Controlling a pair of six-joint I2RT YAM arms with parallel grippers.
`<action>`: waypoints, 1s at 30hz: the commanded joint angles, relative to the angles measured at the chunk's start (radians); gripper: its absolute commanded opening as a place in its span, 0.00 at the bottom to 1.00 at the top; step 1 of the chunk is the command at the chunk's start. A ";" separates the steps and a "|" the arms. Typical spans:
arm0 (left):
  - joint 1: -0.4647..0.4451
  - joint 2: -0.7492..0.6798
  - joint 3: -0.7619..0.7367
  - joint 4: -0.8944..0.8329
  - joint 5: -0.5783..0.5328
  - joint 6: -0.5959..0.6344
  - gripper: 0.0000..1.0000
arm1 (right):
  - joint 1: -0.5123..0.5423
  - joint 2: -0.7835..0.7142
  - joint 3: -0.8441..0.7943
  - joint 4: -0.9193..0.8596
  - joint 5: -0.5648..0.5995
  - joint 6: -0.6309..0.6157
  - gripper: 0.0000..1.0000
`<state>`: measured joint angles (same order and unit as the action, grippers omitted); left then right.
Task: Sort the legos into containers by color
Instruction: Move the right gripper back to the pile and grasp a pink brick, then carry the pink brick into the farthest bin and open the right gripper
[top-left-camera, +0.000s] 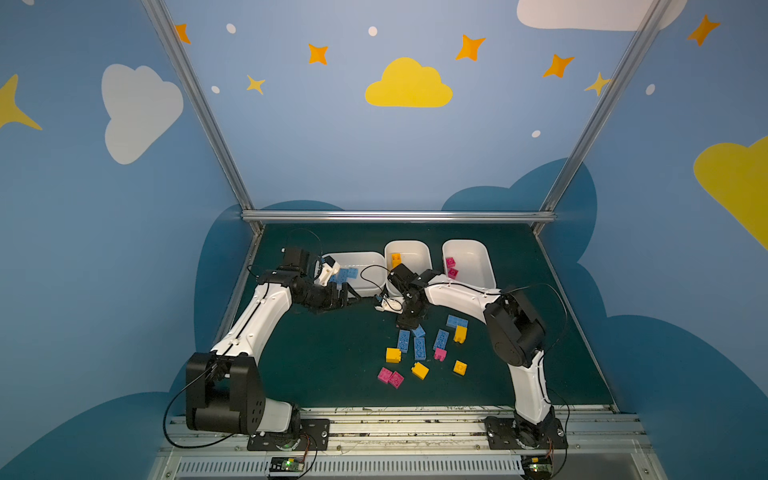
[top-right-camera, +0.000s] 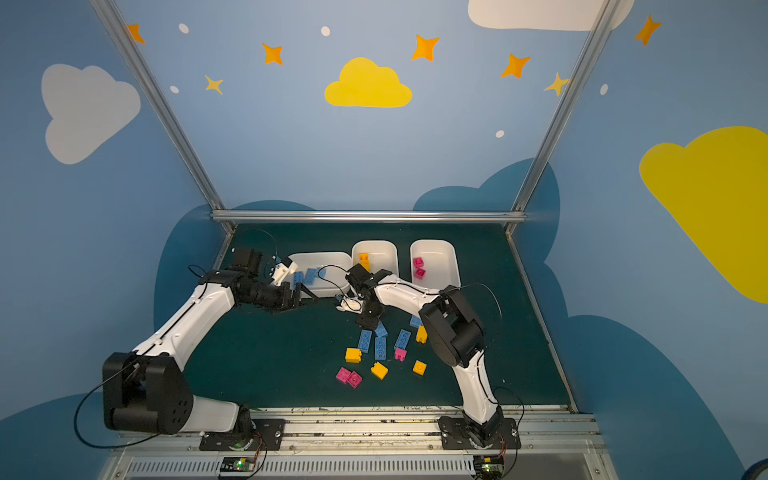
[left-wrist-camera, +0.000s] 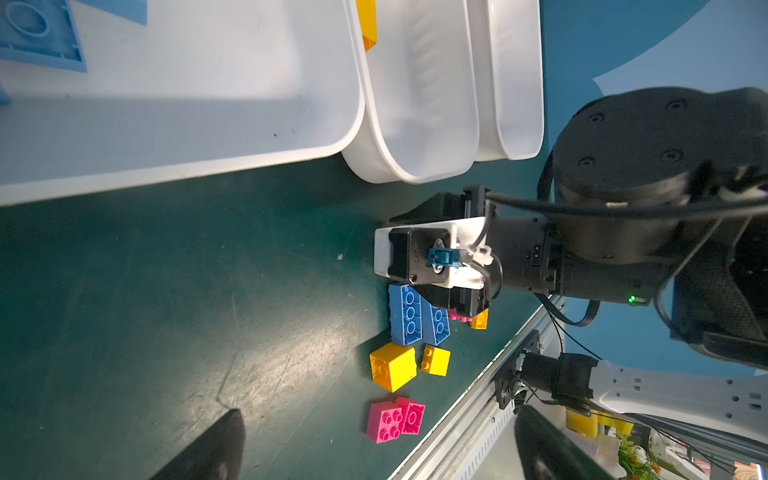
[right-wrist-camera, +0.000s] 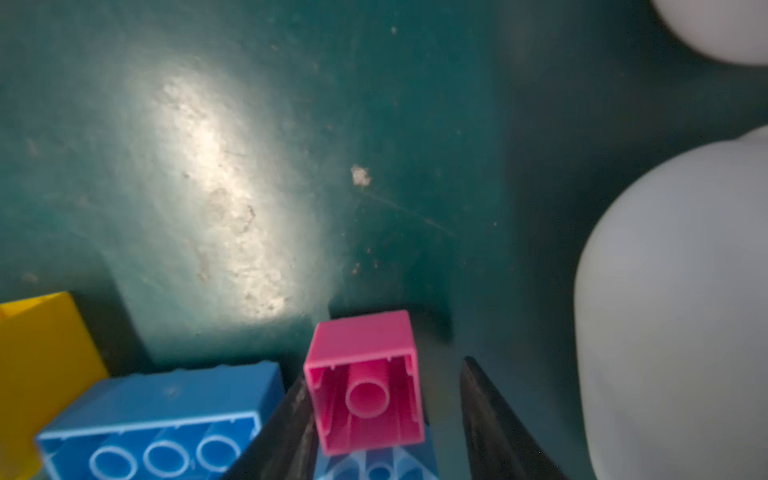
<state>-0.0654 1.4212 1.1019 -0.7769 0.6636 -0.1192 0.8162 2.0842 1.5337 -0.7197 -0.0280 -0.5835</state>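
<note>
Three white containers stand at the back: the left container (top-left-camera: 365, 259) holds blue legos (top-left-camera: 347, 274), the middle container (top-left-camera: 415, 249) a yellow one (top-left-camera: 396, 259), and the right container (top-left-camera: 478, 253) two pink ones (top-left-camera: 451, 267). Loose blue (top-left-camera: 419, 348), yellow (top-left-camera: 393, 354) and pink legos (top-left-camera: 390, 377) lie mid-mat. My right gripper (top-left-camera: 409, 322) points down at the pile's far edge. In the right wrist view a pink lego (right-wrist-camera: 365, 386), hollow side up, sits between its fingers; one finger (right-wrist-camera: 291, 424) touches it and the other stands apart. My left gripper (top-left-camera: 352, 298) is open and empty near the left container.
The green mat (top-left-camera: 324, 357) is ringed by a metal frame (top-left-camera: 395, 216) at the back and a rail (top-left-camera: 415, 428) in front. Beside the pink lego sit a blue lego (right-wrist-camera: 158, 419) and a yellow one (right-wrist-camera: 41, 365). A white container wall (right-wrist-camera: 673, 311) is close by.
</note>
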 joint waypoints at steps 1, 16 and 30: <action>0.003 -0.013 0.000 -0.010 0.024 0.017 1.00 | -0.003 0.023 0.022 -0.035 -0.027 0.004 0.50; -0.004 -0.010 -0.014 0.028 0.059 -0.010 0.99 | -0.056 -0.150 -0.045 -0.042 -0.151 0.133 0.23; -0.130 0.070 0.025 0.132 0.067 -0.103 0.99 | -0.415 -0.464 -0.150 -0.149 -0.145 0.225 0.23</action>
<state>-0.1730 1.4609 1.0988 -0.6720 0.7166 -0.1963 0.4595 1.6157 1.3846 -0.8108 -0.1822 -0.3733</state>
